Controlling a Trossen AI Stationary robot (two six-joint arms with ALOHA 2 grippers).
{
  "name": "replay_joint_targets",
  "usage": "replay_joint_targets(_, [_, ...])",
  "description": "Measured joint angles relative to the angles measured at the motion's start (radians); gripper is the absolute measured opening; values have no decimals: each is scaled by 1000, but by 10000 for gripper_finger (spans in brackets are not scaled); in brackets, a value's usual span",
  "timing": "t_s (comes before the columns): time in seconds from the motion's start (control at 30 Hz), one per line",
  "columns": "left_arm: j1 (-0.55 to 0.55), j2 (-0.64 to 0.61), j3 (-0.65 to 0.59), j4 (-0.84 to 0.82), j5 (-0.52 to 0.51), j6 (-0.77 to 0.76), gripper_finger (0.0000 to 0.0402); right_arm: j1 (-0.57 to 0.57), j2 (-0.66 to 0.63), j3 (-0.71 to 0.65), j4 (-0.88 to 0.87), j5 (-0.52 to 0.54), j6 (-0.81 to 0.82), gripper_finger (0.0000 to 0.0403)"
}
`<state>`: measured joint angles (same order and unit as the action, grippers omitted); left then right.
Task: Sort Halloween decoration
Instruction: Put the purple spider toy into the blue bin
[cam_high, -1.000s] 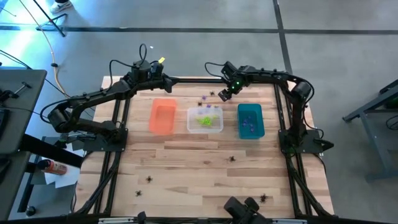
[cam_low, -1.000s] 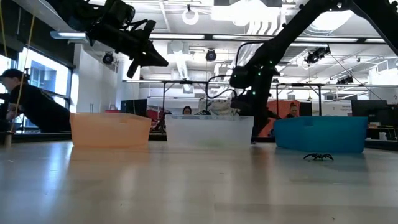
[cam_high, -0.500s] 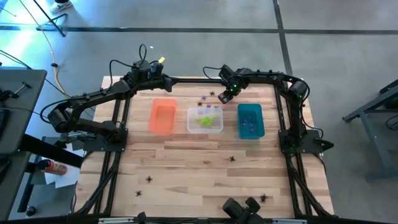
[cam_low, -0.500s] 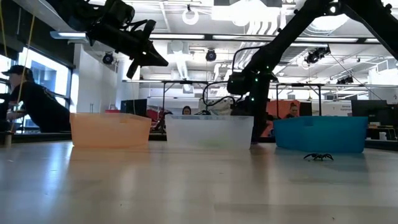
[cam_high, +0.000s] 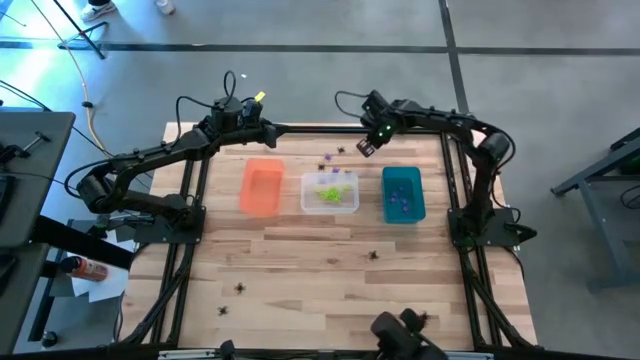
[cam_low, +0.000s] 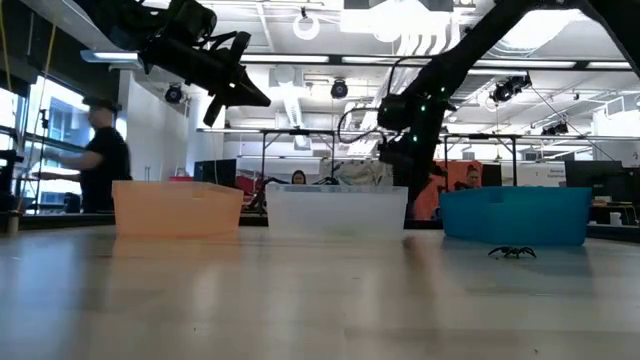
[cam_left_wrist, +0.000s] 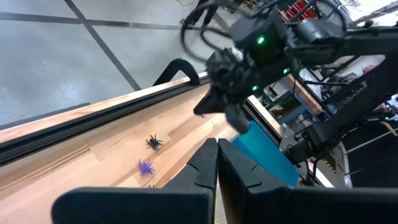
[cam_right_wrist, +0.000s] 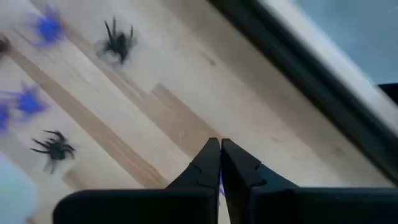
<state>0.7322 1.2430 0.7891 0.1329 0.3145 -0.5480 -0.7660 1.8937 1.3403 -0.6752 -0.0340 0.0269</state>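
Note:
Small spider trinkets lie on the wood near the table's far edge: black ones (cam_right_wrist: 117, 42) (cam_right_wrist: 55, 148) and purple ones (cam_right_wrist: 28, 101) (cam_right_wrist: 46, 26). My right gripper (cam_high: 364, 148) hangs above that spot, behind the clear bin (cam_high: 330, 191), its fingers shut with a sliver of purple between them. My left gripper (cam_high: 268, 130) is shut on nothing and hovers high over the far edge behind the orange bin (cam_high: 262, 187). The clear bin holds lime green trinkets. The teal bin (cam_high: 403, 194) holds purple ones. My right gripper pinches a purple trinket between its two fingers. Only a thin purple strip (cam_right_wrist: 219, 179) shows in the gap, so I cannot tell which part it has. The fingers come steeply from above, and the gripper is clear of the table.
More black spiders lie loose on the near half of the table (cam_high: 373, 256) (cam_high: 241, 289) (cam_high: 222, 310) (cam_high: 424, 318). The three bins stand in a row across the middle. A dark frame rail (cam_high: 300, 128) runs along the far edge. A person stands in the room at the left (cam_low: 105, 160).
My right gripper dipped toward the table behind the clear bin, then rose again and drew a little toward the far edge. My left arm has kept still.

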Motion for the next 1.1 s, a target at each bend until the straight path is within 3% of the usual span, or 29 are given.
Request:
replay_joint_targets(0.37, [0,0,0,0,-2,2,0,-2,-244,-24,42,-141,-2,0])
replay_joint_targets(0.5, [0,-3,0,0,16,2,0,22,-438,-220,223,-162,30,0])
replay_joint_targets(0.7, [-1,-26,0,57,85,73,0,82,-805,-604,609,-305,219,0])
replay_joint_targets(0.83, [-1,-27,1,169,112,116,0,141,-986,-768,769,-294,341,0])
replay_joint_targets(1.0, [-1,-27,1,233,121,199,0,215,-1072,-798,716,-193,354,0])
replay_joint_targets(1.1, [-1,-27,1,226,121,210,0,233,-1043,-699,469,-129,330,0])
